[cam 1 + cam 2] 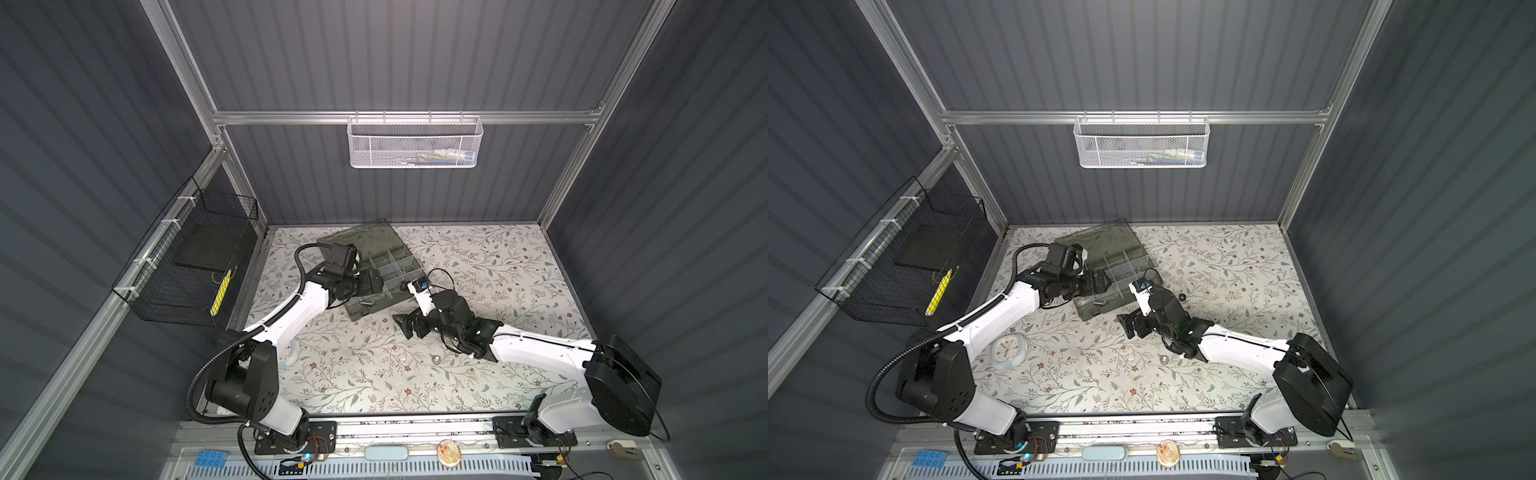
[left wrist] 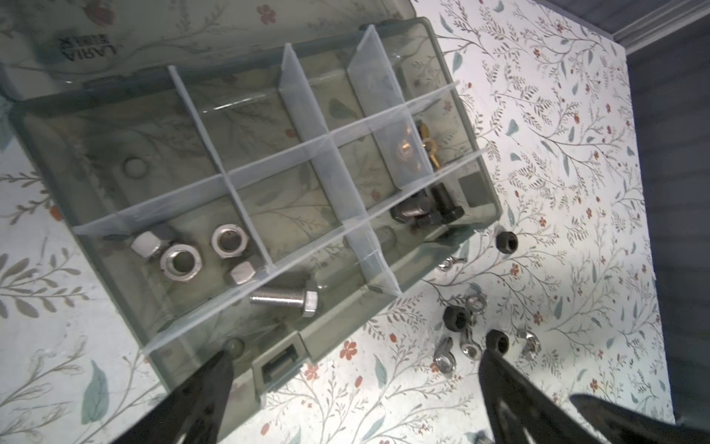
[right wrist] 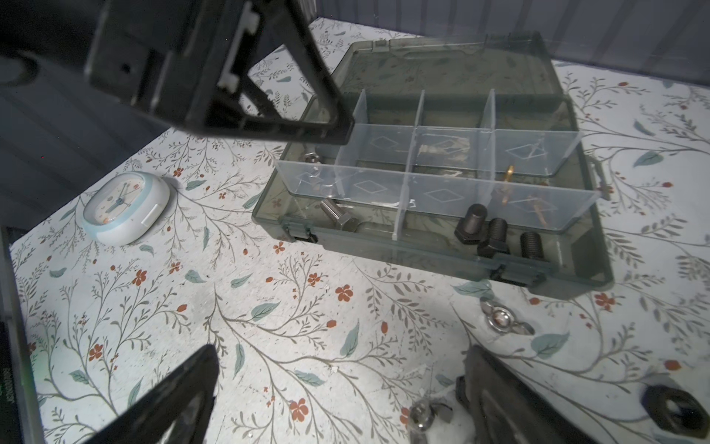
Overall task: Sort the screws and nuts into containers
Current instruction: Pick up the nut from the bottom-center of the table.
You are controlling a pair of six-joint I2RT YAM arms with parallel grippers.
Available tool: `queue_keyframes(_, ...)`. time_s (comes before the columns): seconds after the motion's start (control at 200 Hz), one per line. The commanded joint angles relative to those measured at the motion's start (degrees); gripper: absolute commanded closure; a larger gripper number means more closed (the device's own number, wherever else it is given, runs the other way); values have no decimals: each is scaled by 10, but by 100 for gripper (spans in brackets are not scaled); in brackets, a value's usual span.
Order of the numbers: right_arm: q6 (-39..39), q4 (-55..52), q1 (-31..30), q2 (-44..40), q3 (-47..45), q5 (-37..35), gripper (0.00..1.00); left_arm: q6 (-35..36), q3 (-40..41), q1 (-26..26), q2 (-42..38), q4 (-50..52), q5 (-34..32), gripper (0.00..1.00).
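Four silver nuts (image 2: 146, 244) share one compartment of the organizer case (image 3: 422, 253) near the bench's (image 2: 576, 192) far left corner, a silver screw (image 2: 286, 298) next door. Loose wing nuts (image 2: 445, 359) and black nuts (image 2: 457, 317) lie beside it. The left gripper (image 2: 361, 346) gapes wide above the case; the right gripper (image 3: 340, 353) wide too, empty.

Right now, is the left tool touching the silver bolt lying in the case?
Apart. The left wrist view shows the silver bolt lying in its compartment, with clear space between it and the open left tool.
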State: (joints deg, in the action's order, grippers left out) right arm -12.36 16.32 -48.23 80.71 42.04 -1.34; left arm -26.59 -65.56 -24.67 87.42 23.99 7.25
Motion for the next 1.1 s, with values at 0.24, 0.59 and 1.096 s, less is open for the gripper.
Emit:
queue_keyframes(0.24, -73, 33, 107, -91, -66, 2, 1, -4, -2, -120, 12, 23, -27, 0)
queue_keyframes(0.59, -141, 7, 228, -200, -128, -75, 1, -35, -15, -258, 98, -10, -42, 1)
queue_keyframes(1.096, -227, -41, 322, -222, -150, -89, 1, -14, -75, -388, 210, 32, -115, 18)
